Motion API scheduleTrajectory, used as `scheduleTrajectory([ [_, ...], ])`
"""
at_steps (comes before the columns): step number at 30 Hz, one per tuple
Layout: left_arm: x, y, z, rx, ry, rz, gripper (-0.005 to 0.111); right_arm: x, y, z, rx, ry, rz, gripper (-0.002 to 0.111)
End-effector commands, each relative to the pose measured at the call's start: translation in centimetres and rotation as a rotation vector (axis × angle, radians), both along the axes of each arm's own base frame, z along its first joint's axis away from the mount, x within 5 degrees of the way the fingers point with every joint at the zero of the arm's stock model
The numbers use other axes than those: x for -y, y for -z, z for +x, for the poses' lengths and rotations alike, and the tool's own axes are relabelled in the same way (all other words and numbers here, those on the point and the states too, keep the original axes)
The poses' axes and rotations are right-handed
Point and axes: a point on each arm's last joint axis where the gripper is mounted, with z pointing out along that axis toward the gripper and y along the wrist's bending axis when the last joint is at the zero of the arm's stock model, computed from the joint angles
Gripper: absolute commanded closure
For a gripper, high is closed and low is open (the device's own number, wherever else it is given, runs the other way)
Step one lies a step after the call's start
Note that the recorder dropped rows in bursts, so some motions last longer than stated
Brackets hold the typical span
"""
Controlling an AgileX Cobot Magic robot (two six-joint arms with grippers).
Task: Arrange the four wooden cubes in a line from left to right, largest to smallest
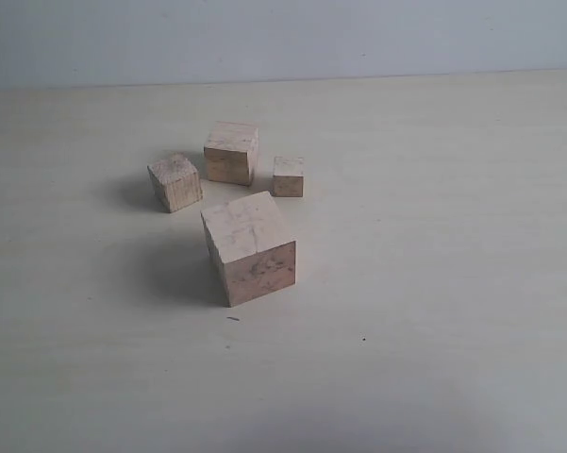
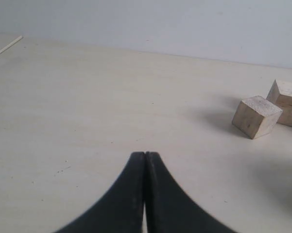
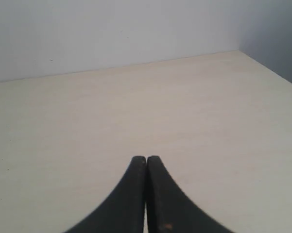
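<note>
On the tabletop (image 1: 434, 283), the four wooden cubes (image 1: 231, 153) stood clustered and unsorted, the largest cube (image 1: 248, 247) in front; the line-up was not yet begun. Left and right jaws were pressed together, empty.

No text, label, brand, number or sign is readable in any view.
</note>
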Motion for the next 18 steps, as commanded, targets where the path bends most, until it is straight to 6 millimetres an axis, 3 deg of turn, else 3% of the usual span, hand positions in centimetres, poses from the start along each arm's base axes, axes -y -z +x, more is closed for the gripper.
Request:
scheduleTrajectory([
  [1, 0.0, 0.0, 0.0, 0.011, 0.003, -0.002, 0.107, -0.1, -0.9, 0.2, 0.118, 0.010, 0.129, 0.108],
  [5, 0.0, 0.0, 0.0, 0.011, 0.003, -0.002, 0.107, 0.0, -1.8, 0.3, 0.212, 0.028, 0.173, 0.108],
  [8, 0.0, 0.0, 0.0, 0.011, 0.003, -0.002, 0.107, 0.2, -2.3, 0.3, 0.265, 0.026, 0.037, 0.108],
  [14, 0.0, 0.0, 0.0, 0.011, 0.003, -0.002, 0.107, 0.4, -3.1, 0.2, 0.360, 0.048, 0.018, 0.108],
  [18, 0.0, 0.0, 0.0, 0.011, 0.003, -0.002, 0.107, 0.8, -4.1, 0.0, 0.475, 0.088, 0.190, 0.108],
])
